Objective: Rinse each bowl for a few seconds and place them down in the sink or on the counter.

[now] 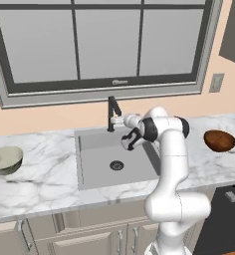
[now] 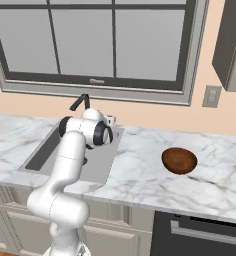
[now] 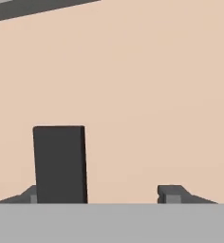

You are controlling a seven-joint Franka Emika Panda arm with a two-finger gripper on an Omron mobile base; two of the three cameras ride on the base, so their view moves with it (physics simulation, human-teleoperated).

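Our gripper (image 3: 102,194) stands with its jaws apart, holding nothing, at the black faucet (image 1: 111,113) behind the grey sink (image 1: 97,172). The faucet's dark upright sits just beside one fingertip (image 3: 31,195). On the marble worktop (image 1: 45,179), the greenish-beige bowl (image 1: 5,160) rests far left, the reddish-brown bowl (image 1: 219,140) far right.

Kitchen wall with a window (image 1: 102,42) above.
A grey outlet plate (image 2: 211,96) sits on the peach wall (image 3: 147,95); a dark appliance front (image 2: 200,235) stands below right.
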